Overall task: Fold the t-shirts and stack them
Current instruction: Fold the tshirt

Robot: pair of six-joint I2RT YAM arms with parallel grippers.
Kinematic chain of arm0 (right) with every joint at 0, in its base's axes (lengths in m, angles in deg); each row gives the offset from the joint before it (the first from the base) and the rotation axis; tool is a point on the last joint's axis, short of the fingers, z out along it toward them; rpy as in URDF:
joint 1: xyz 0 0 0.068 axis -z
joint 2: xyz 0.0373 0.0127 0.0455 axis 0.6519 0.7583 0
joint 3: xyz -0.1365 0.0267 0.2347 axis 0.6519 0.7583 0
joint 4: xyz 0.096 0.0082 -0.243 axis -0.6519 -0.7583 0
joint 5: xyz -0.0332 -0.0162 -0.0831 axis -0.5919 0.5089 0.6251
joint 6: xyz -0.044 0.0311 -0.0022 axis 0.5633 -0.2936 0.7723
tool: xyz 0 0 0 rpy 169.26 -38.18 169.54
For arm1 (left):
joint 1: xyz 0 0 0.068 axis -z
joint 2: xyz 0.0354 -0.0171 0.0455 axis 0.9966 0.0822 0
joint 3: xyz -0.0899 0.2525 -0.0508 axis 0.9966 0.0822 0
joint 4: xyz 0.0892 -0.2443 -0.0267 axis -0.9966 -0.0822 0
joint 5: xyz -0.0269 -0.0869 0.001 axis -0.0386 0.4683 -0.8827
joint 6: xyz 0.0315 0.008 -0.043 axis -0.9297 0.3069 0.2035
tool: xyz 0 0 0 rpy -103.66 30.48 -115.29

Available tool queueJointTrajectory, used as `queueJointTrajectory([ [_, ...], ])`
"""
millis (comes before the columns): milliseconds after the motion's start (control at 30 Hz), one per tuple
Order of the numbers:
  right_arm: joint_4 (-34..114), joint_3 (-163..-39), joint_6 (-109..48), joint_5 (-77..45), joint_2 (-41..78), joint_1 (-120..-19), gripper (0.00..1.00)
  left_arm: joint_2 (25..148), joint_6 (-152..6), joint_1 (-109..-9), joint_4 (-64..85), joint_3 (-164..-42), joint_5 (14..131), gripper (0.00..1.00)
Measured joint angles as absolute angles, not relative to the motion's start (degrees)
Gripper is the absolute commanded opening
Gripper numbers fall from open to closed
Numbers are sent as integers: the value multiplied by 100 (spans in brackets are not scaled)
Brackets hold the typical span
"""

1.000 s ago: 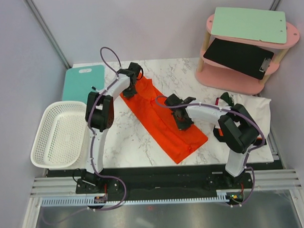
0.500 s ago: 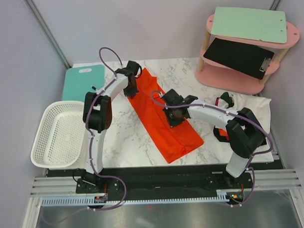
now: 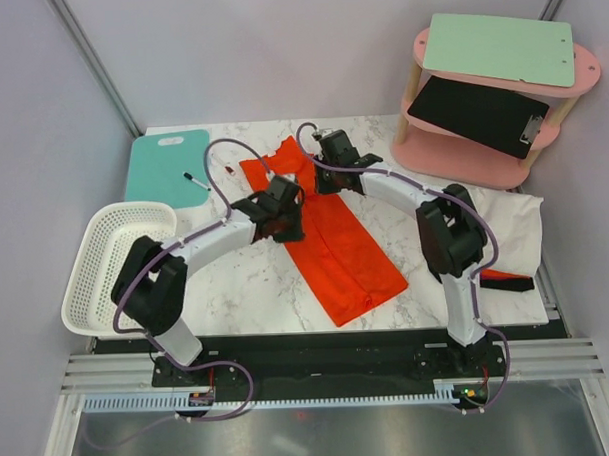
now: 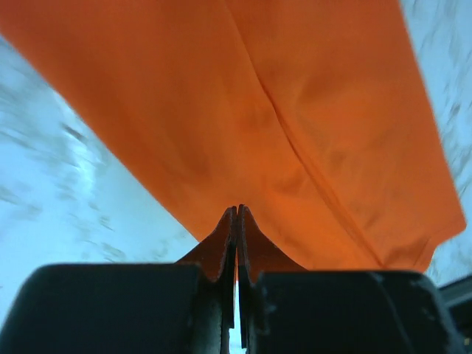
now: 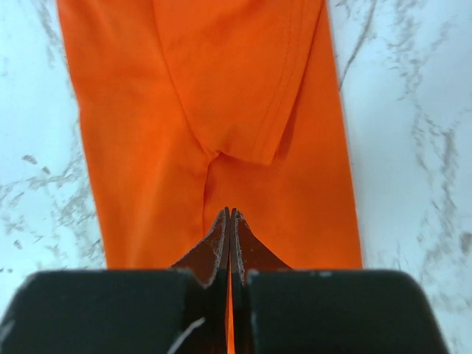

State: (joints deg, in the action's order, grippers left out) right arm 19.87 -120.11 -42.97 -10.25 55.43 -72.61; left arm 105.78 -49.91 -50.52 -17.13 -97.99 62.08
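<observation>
An orange-red t-shirt [image 3: 346,257], folded into a long strip, lies slantwise across the marble table. My left gripper [image 3: 290,220] is at its left edge, past the middle. In the left wrist view this gripper [image 4: 237,210] is shut, its tips at the cloth's [image 4: 295,110] edge. My right gripper [image 3: 318,167] is at the shirt's far end. In the right wrist view it [image 5: 229,212] is shut over the body of the shirt [image 5: 147,147], with orange cloth showing in the slit between the fingers. A second orange shirt [image 3: 498,274] shows partly at the right.
A white latticed basket [image 3: 101,285] hangs off the left edge. A teal board [image 3: 162,158] with a pen [image 3: 195,179] lies at the far left. A pink two-level shelf [image 3: 452,163] with clipboards stands at the far right. A white cloth sheet [image 3: 514,221] lies below it.
My left gripper moved from the shirt's far end towards me, to its left edge. My right gripper moved from the shirt's middle to its far end. The far end of the shirt stayed about where it was.
</observation>
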Motion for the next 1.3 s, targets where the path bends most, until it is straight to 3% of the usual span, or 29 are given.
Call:
queueJointTrajectory([
  [200, 2358, -12138, -4238, -1165, 6286, -7272, 0, 10766, -4429, -4403, -1363, -8970, 6540, 2],
  [533, 3073, -12433, -4376, -1305, 6485, -7008, 0, 11089, -4029, -3852, -860, -8964, 6645, 2],
  [833, 3099, -13196, -4500, -1355, 7416, -6946, 0, 11306, -3721, -3522, -810, -8933, 6700, 2],
  [1300, 2664, -13437, -4592, -999, 7506, -6817, 0, 10853, -3595, -3625, -2137, -8837, 6055, 2],
])
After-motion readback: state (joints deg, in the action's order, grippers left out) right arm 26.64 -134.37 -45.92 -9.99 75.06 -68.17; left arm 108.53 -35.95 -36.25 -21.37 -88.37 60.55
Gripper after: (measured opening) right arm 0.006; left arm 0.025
